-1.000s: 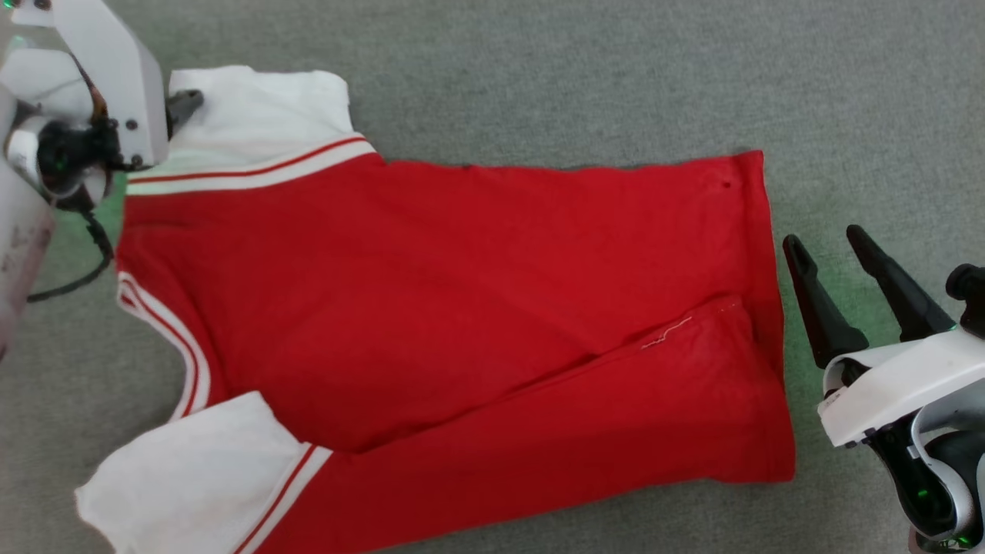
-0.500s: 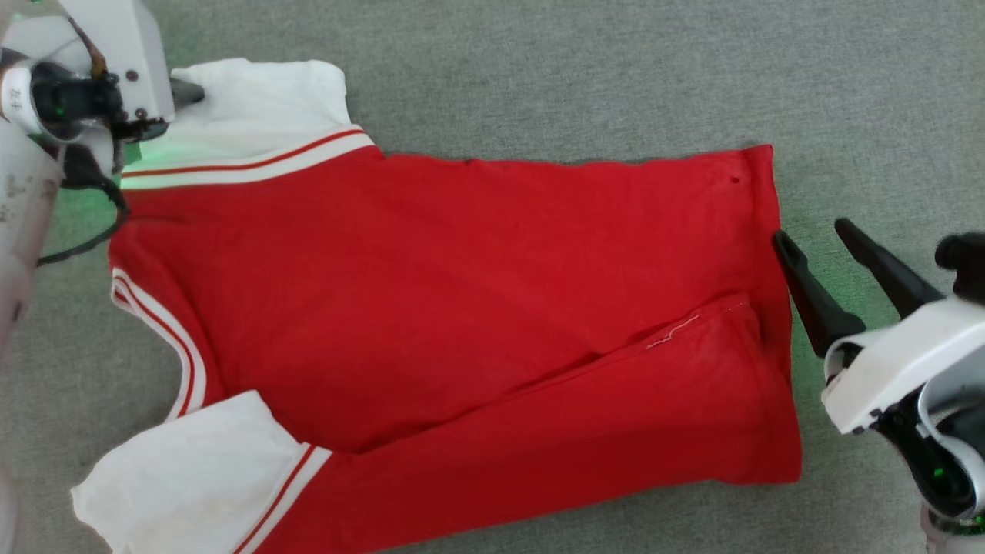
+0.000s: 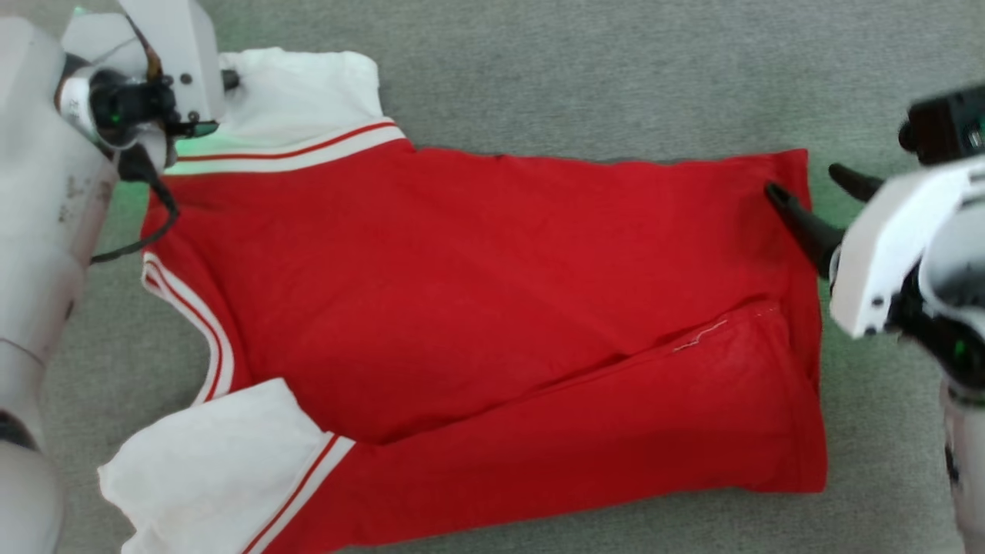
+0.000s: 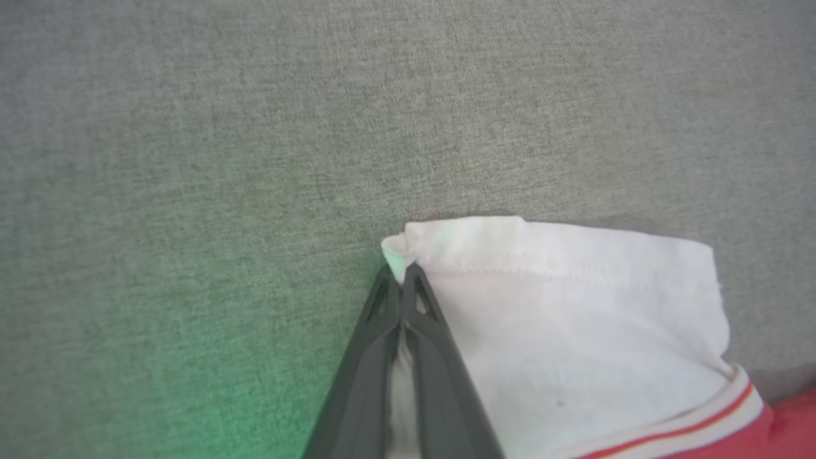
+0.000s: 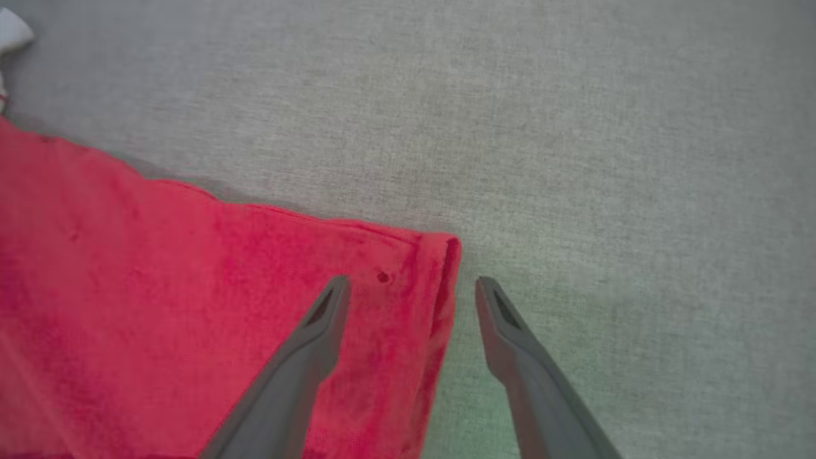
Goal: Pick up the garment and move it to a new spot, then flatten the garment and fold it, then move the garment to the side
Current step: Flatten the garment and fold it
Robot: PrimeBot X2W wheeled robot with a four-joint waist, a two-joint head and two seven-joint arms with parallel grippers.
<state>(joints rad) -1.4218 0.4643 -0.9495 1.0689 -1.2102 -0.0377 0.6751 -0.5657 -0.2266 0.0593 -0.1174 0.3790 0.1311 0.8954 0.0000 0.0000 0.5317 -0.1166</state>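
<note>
At the far left, the left gripper [image 3: 229, 79] [image 4: 403, 275] has its jaws pressed fully together on the outer corner of the far sleeve [image 3: 304, 88] [image 4: 561, 319]. The sleeve is a soft white knit, and a small bunched tip of it pokes out past the dark, tapered fingers [image 4: 430, 357].

The garment [image 3: 492, 292] [image 5: 159, 306] lies spread on the grey woven surface [image 3: 585, 69] [image 4: 191, 127], neckline to the left and hem to the right. A band of red-and-white striped trim [image 3: 292, 151] joins each white sleeve to the red body. The same trim curves round the neck opening [image 3: 212, 338]. The near sleeve [image 3: 208, 469] sits lightly rumpled at the near left. The red body is matte and mostly smooth. A long flap is folded over along its near side, its edge running diagonally toward the hem, with a loose white thread [image 3: 700, 337] on it.

At the right, the hem [image 3: 808, 385] [image 5: 440, 299] is a straight stitched edge. The right gripper [image 3: 802, 181] [image 5: 413, 284] has its jaws spread wide astride the hem's far corner. One finger is over the red cloth and the other over the grey surface just past the edge. It grips nothing, and I cannot tell whether the tips touch down. A small dark spot [image 5: 382, 277] marks the cloth beside the inner finger.
</note>
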